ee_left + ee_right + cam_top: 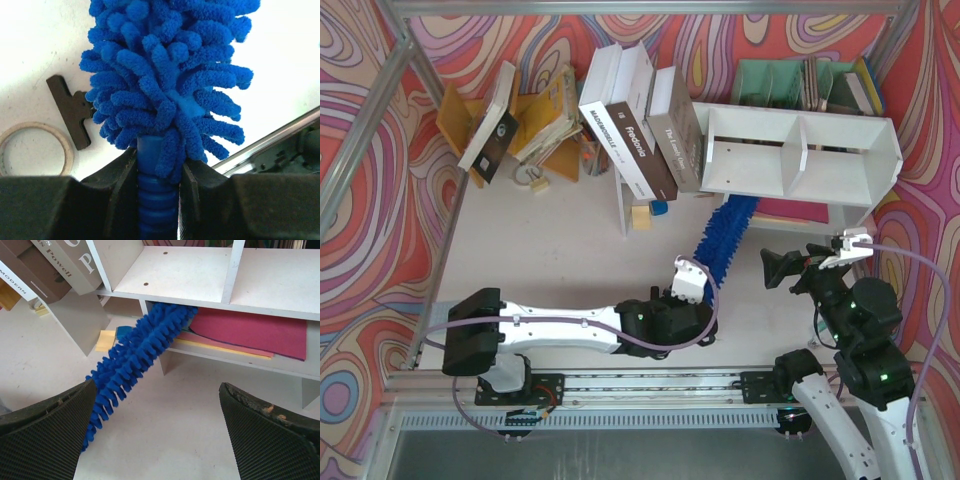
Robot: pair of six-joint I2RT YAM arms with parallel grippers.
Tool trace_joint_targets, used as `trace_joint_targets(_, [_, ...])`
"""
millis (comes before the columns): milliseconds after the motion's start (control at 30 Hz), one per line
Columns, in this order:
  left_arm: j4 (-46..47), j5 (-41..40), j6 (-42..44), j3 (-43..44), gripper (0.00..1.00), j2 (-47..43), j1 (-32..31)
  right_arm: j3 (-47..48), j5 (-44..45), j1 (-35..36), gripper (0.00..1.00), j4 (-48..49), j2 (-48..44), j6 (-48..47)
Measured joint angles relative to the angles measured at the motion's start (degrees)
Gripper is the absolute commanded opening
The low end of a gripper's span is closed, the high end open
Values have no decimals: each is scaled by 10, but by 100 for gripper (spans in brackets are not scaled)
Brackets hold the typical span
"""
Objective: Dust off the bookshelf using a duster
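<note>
The white bookshelf (pixel 800 150) stands at the back right on white legs, with two open compartments; it also shows in the right wrist view (pixel 200 275). The blue fluffy duster (pixel 725 235) lies slanted, its far tip under the shelf's lower left edge (pixel 135 360). My left gripper (pixel 695 288) is shut on the duster's ribbed blue handle (pixel 155 200), just below the fluffy head (pixel 165 75). My right gripper (pixel 788 268) is open and empty, high in front of the shelf and to the right of the duster, with its fingers (pixel 45 440) wide apart.
Several large books (pixel 640 130) lean against the shelf's left side. A teal organizer (pixel 800 85) stands behind it and a yellow rack (pixel 520 120) at the back left. Red sheets (pixel 250 330) lie under the shelf. A tape ring (pixel 35 150) and a black clip (pixel 70 110) lie on the table.
</note>
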Motion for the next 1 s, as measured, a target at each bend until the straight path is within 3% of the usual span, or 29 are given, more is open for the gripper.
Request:
trace_joint_targets(233, [19,7,-31,-56,0,-5,-4,0,0,0,99,0,0,0])
trace_joint_targets(500, [27,-12,-8,11,0,22,-26,0,0,0,99,1,0,0])
trace_joint_targets(1000, [25,15,11,18,0,46,-18,0,3,0,99,4,0,0])
